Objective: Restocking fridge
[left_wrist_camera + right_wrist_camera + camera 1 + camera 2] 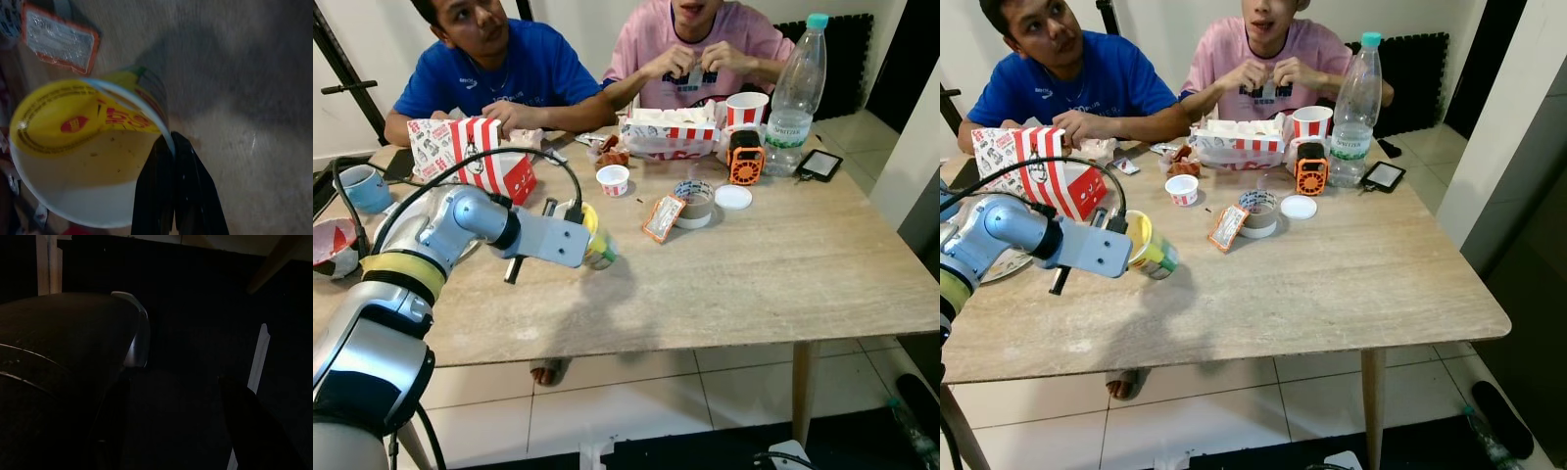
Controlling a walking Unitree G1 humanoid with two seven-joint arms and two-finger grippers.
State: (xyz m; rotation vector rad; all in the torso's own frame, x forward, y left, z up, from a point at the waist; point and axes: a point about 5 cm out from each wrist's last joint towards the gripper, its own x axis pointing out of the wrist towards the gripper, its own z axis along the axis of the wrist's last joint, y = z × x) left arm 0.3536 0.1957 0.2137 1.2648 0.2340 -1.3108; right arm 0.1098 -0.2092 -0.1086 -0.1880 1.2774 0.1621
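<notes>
A yellow noodle cup [598,247] with its lid partly peeled back is held tilted on its side just above the wooden table [783,284], left of the middle. My left gripper [584,235] is shut on the cup's rim. In the left wrist view the black fingers [171,196] pinch the white rim of the cup [83,147], one inside and one outside. In the dark right wrist view my right gripper [176,426] hangs with its two fingers apart and nothing between them.
Two people sit at the table's far side. On it stand a striped red-and-white box [470,152], a blue mug [364,186], a small white cup [613,179], an orange packet [663,217], a tape roll [694,201], an orange gadget [745,159] and a water bottle [798,93].
</notes>
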